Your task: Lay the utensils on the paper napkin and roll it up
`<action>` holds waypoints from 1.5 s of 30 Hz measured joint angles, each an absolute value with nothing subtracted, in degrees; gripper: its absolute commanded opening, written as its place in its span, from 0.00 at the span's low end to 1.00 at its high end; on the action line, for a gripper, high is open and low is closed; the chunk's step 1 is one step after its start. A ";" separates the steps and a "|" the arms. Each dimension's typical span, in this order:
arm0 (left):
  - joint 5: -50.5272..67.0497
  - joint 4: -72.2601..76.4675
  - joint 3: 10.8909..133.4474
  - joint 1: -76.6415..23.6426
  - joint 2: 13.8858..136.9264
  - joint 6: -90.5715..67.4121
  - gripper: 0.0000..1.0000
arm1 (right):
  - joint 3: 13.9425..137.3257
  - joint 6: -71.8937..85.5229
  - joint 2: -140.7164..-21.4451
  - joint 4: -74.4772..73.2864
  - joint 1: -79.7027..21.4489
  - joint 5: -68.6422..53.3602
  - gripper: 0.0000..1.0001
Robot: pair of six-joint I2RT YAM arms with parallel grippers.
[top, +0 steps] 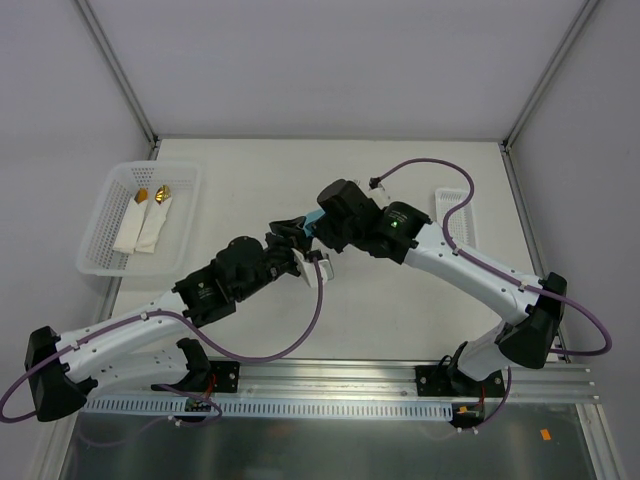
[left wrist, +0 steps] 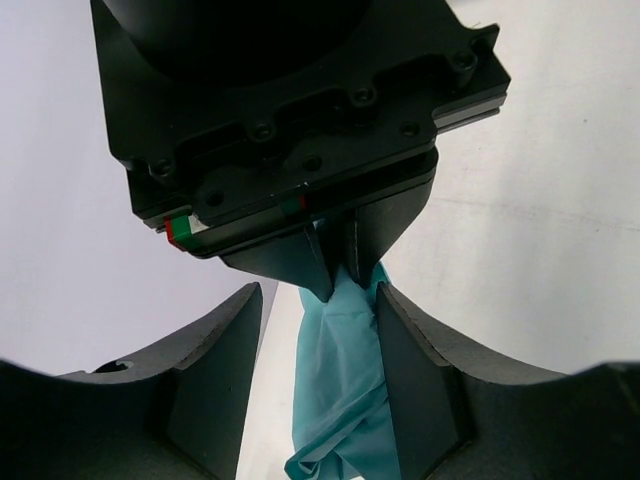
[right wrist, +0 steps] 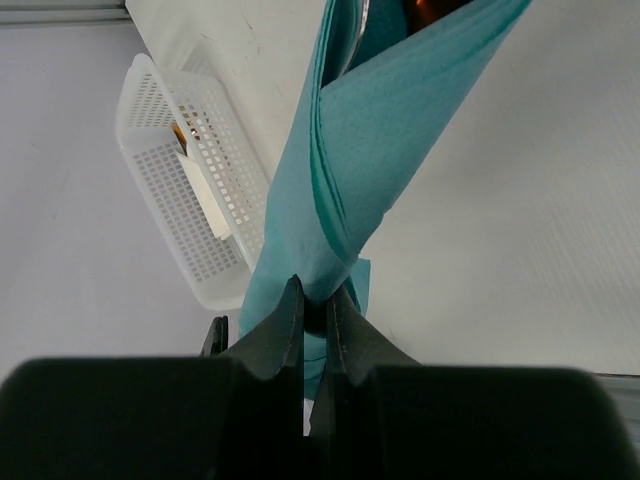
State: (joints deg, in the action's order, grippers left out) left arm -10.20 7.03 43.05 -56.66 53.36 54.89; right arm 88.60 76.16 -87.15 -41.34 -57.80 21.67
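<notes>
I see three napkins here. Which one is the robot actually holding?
The teal napkin, pinched in the right gripper over mid-table. The two white napkins lie untouched in the basket at the left.

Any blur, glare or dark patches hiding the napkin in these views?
Top view: sharp, evenly lit, arms cover most of the napkin. Left wrist: napkin clear, foreground jaws dark and soft. Right wrist: napkin crisp, bottom foreground black and blurred.

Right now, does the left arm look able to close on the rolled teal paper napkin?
Probably yes: the rolled teal paper napkin sits between the parted fingers of the left gripper, touching one of them. Only the right gripper, pinching the napkin's end, crowds the fingertips.
</notes>
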 measured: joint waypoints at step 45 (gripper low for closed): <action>4.58 -23.05 64.14 -42.04 46.54 23.66 0.80 | 79.13 57.91 -79.29 -30.79 -52.60 20.56 0.00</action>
State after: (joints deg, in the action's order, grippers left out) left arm 4.58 -23.05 64.14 -42.04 46.54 23.66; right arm 79.13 57.91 -79.29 -30.79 -52.60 20.56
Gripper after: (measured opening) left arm 0.759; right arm 0.054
